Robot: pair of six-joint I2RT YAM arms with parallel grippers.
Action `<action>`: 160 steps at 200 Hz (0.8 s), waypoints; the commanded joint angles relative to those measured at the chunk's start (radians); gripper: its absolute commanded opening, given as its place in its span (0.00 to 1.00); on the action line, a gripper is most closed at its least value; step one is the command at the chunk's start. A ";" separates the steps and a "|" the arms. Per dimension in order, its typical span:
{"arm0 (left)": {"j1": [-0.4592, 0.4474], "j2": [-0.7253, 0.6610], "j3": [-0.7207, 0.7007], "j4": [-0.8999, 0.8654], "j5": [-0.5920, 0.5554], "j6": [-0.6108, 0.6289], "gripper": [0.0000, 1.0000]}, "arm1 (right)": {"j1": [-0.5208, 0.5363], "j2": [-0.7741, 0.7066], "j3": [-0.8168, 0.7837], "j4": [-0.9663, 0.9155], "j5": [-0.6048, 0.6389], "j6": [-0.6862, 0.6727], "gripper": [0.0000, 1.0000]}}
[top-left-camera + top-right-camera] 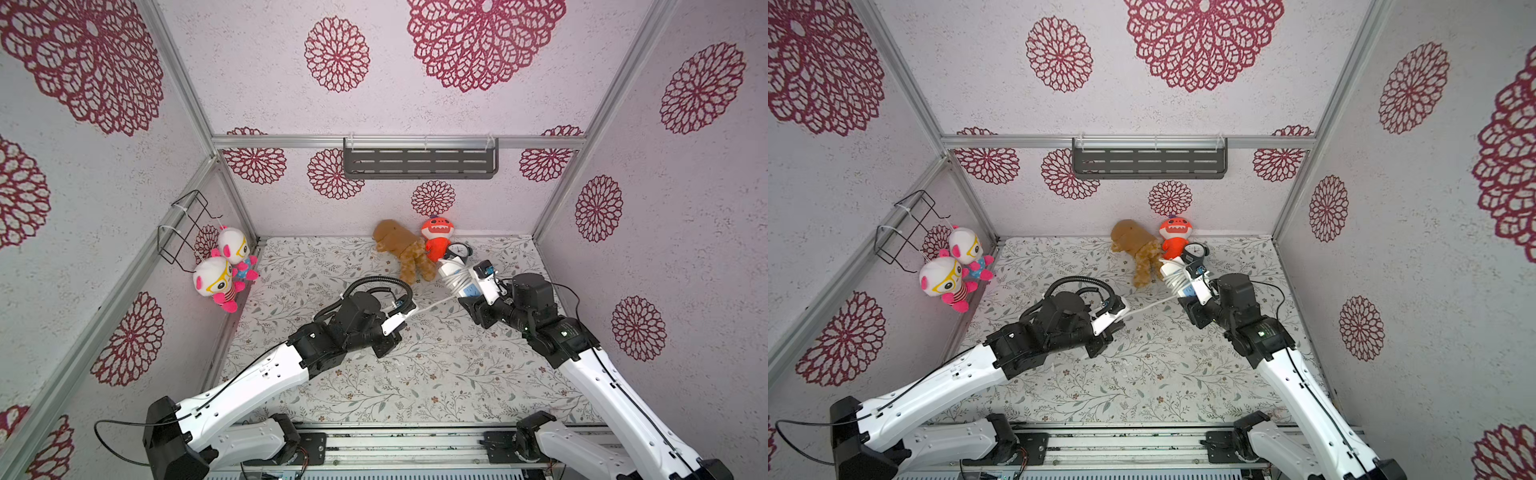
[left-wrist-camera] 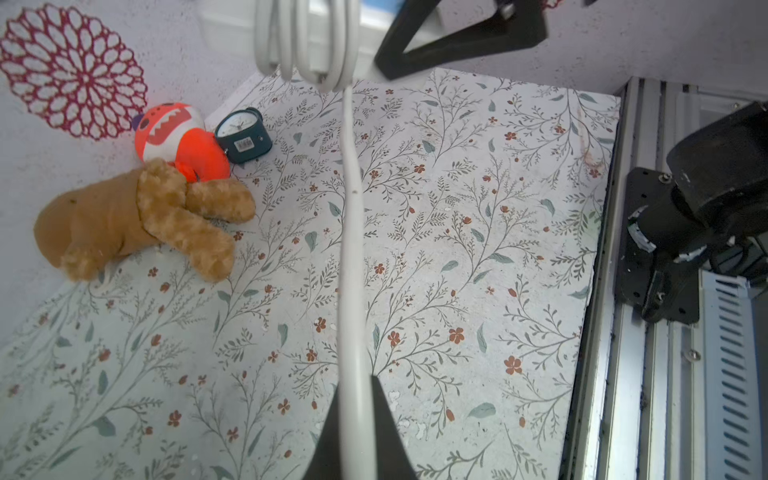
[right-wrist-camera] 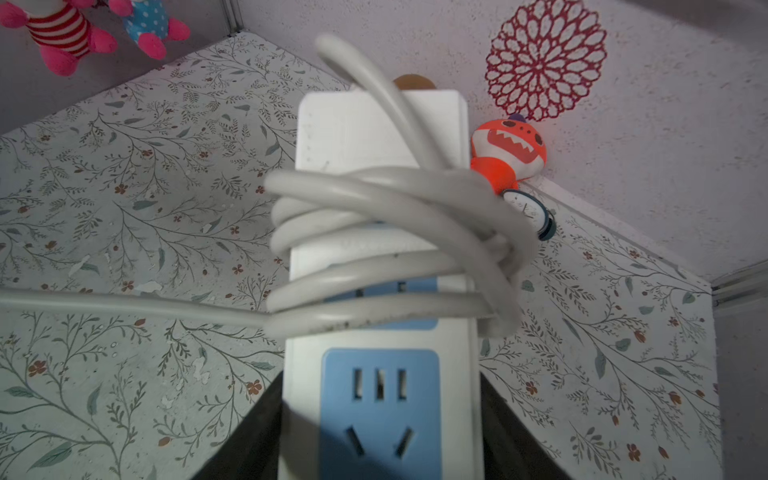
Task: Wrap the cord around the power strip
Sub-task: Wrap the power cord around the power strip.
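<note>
The right hand (image 3: 380,415) pinches the power strip (image 3: 353,137) above the tabletop (image 3: 124,208); its wrist view shows the cord (image 3: 374,266) looped around the strip most clearly. The left wrist view shows the left hand (image 2: 356,399) pinching the taut cord.

White power strip (image 3: 353,133) raised off table; cord (image 3: 365,270) coiled around middle, tail taut.

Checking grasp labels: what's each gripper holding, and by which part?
Right gripper clamps the power strip at its socket end; left gripper pinches the cord on its taut, unwound stretch.
</note>
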State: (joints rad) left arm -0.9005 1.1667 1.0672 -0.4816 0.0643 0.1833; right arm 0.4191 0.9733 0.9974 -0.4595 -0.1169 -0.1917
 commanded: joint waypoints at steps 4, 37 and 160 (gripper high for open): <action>-0.020 0.001 0.134 -0.170 0.005 0.193 0.00 | -0.020 -0.002 0.004 0.029 -0.008 -0.018 0.00; -0.020 0.086 0.332 -0.279 0.062 0.360 0.00 | -0.002 0.008 -0.042 0.026 -0.121 -0.017 0.00; 0.088 0.309 0.591 -0.412 0.253 0.647 0.00 | 0.240 -0.050 -0.179 0.223 -0.394 -0.012 0.00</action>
State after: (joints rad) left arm -0.8520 1.4528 1.6112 -0.8745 0.2298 0.7589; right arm 0.6231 0.9508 0.7990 -0.3656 -0.4068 -0.2138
